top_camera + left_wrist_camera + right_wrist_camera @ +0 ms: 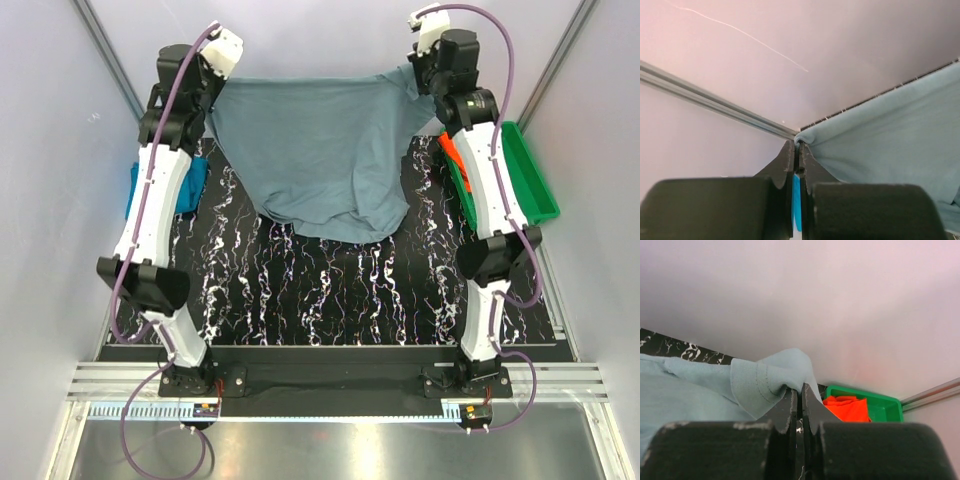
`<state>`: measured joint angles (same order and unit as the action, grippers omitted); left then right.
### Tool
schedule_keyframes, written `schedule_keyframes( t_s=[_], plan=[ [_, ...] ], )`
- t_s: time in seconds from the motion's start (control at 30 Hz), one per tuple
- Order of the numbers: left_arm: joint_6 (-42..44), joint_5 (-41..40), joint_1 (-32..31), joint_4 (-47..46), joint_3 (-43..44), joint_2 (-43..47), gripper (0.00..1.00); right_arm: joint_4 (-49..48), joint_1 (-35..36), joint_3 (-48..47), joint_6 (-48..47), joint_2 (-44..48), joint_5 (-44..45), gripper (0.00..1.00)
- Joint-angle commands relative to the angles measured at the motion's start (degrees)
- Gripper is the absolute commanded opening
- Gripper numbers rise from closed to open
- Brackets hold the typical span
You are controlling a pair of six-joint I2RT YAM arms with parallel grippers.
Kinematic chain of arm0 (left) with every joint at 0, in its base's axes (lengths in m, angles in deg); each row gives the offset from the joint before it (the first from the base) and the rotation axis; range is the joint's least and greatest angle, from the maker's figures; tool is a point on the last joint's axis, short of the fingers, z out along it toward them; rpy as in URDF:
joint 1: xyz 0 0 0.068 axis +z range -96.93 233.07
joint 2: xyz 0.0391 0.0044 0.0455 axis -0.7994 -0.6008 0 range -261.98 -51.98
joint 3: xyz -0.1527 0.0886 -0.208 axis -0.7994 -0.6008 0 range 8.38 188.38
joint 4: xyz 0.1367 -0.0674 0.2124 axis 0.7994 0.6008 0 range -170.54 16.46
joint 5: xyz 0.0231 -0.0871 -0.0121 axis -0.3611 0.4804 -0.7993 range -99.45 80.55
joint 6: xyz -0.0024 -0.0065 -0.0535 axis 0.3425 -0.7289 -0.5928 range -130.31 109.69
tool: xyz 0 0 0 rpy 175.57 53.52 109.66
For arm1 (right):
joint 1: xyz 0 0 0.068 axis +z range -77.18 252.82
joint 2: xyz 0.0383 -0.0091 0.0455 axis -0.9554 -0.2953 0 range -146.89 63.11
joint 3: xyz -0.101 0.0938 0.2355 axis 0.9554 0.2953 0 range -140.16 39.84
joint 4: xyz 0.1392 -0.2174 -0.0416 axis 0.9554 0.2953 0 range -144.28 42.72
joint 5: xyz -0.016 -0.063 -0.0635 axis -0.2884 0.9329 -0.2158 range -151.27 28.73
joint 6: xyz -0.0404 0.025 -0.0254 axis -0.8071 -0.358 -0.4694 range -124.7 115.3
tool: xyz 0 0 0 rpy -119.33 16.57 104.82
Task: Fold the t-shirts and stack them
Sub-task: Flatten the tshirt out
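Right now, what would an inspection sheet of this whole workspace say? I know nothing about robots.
Surface: black marbled table, partly covered by cloth.
Job's things: grey-blue t-shirt stretched between both grippers, lower part reaching the table; teal-blue t-shirt folded at the left edge; orange-red t-shirt in the green tray.
Clutter: nothing seen.
Grippers: left gripper and right gripper each shut on the grey-blue t-shirt.
Cables: purple cables run along both arms.
Surroundings: pale walls; metal rails at the near edge.
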<state>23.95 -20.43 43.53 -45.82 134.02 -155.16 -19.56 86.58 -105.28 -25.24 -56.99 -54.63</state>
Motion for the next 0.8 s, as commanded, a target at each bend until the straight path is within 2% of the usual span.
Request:
schedule_keyframes(
  t_s=[0.0,0.23,0.53,0.63,0.77],
  plan=[
    [0.72,-2.38,0.66,-9.57,-2.14,9.82,0.0,-3.34,-0.14,-0.44,0.93,10.12,3.3,0.0],
    [2.21,-1.85,0.58,-18.1,-10.59,23.17,0.0,-2.82,-0.22,6.42,0.58,22.26,5.23,0.0],
    [-1.03,1.05,0.58,-20.56,-15.51,33.64,0.0,2.02,-0.22,12.57,1.03,36.94,3.65,0.0],
    [-1.04,0.7,0.58,-20.84,-15.34,34.62,0.0,2.28,-0.31,13.28,-1.25,40.2,5.31,0.0],
    [0.89,-0.87,0.58,-21.26,-16.21,33.75,0.0,-0.61,-0.31,11.61,-4.16,39.15,8.04,0.0]
  ],
)
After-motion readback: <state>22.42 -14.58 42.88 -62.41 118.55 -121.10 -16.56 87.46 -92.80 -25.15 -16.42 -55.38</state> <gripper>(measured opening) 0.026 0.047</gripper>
